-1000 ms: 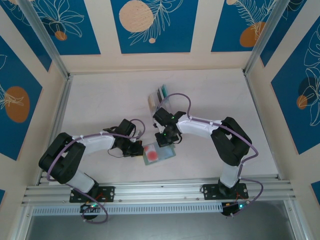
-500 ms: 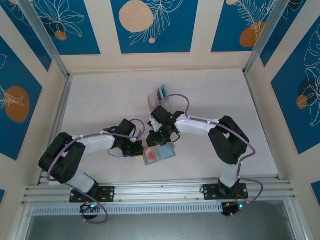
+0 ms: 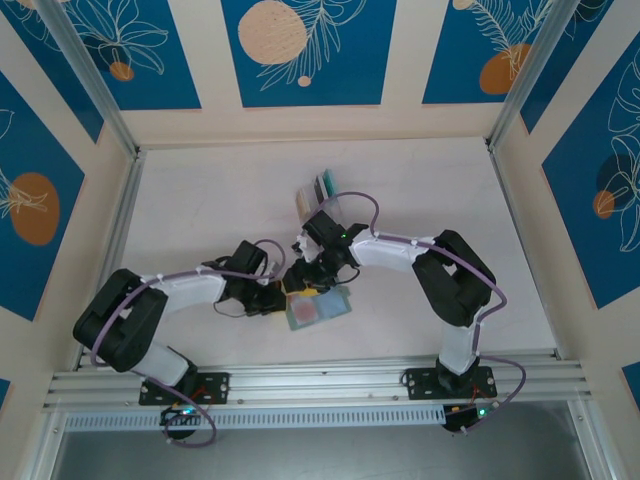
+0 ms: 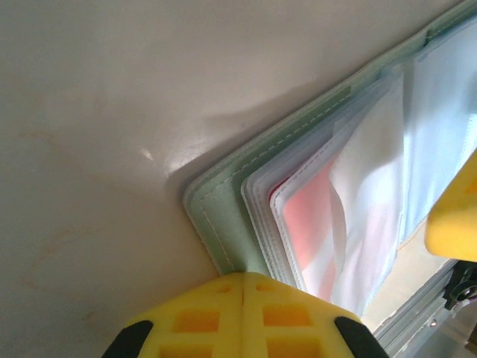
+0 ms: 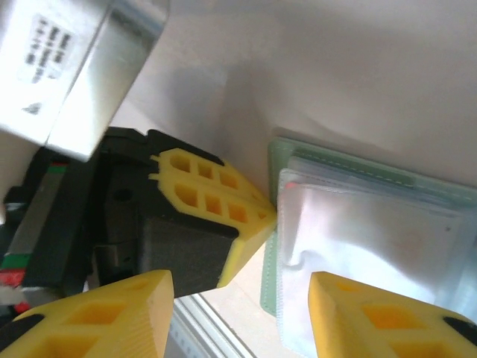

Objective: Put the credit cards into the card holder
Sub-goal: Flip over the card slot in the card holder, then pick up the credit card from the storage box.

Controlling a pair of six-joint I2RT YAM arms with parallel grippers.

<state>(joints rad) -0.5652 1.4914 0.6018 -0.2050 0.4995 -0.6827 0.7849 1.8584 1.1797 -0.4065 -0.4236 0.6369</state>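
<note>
Left gripper [image 4: 244, 287] is pinched closed, tips at the corner of the open wallet [image 4: 216, 224]. Right gripper [image 5: 238, 287] hangs over it, spread wide, empty. There's a red card [image 4: 309, 224] in a pocket.

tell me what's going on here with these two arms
The card holder lies open on the table, a red card showing in a clear pocket. The left gripper, fingers shut, presses its tip at the holder's corner. The right gripper hovers open just above the same edge, nothing between its fingers. More cards stand in a clear rack behind.
</note>
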